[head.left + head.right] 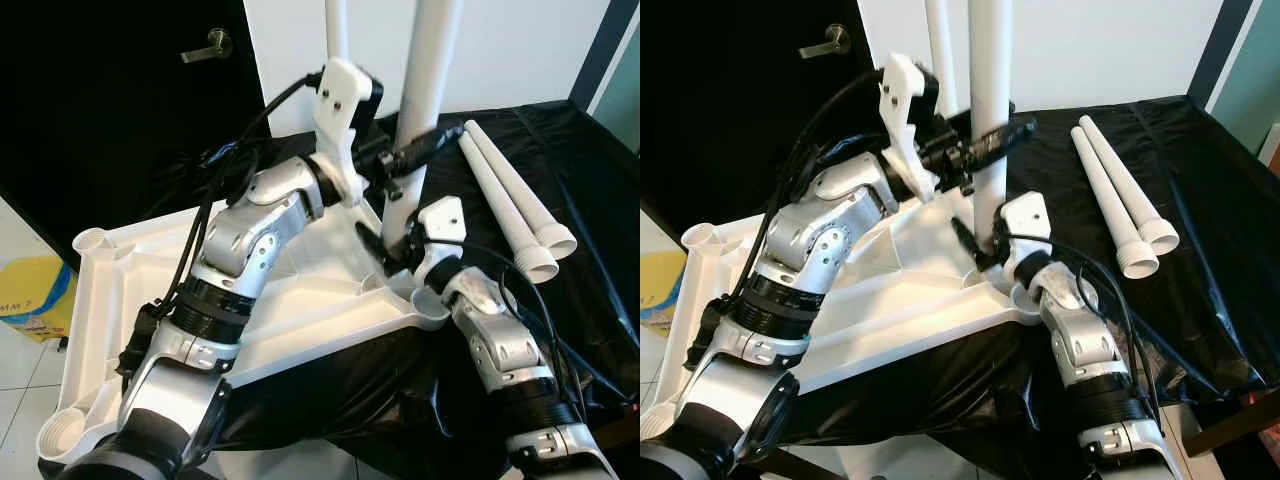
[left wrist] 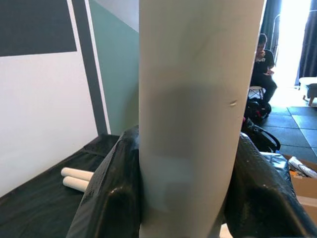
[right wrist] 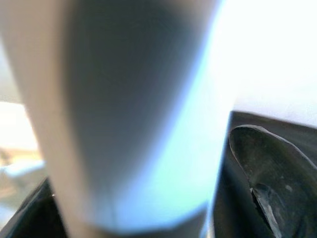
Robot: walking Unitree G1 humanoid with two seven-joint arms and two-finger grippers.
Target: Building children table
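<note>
1. The left hand (image 1: 985,143) is clamping its two black fingers (image 2: 106,193) around the upright white table leg (image 1: 990,110), partway up its shaft.
2. The right hand (image 1: 975,245) is open around the same leg lower down, just above the corner socket.
3. The leg is held beside the socket in the near right corner of the upside-down white tabletop (image 1: 300,300), which is lying on the black-covered table (image 1: 1200,230).
4. A second leg (image 1: 938,50) is standing upright just behind.
5. Two loose legs (image 1: 515,205) are lying side by side to the right.
</note>
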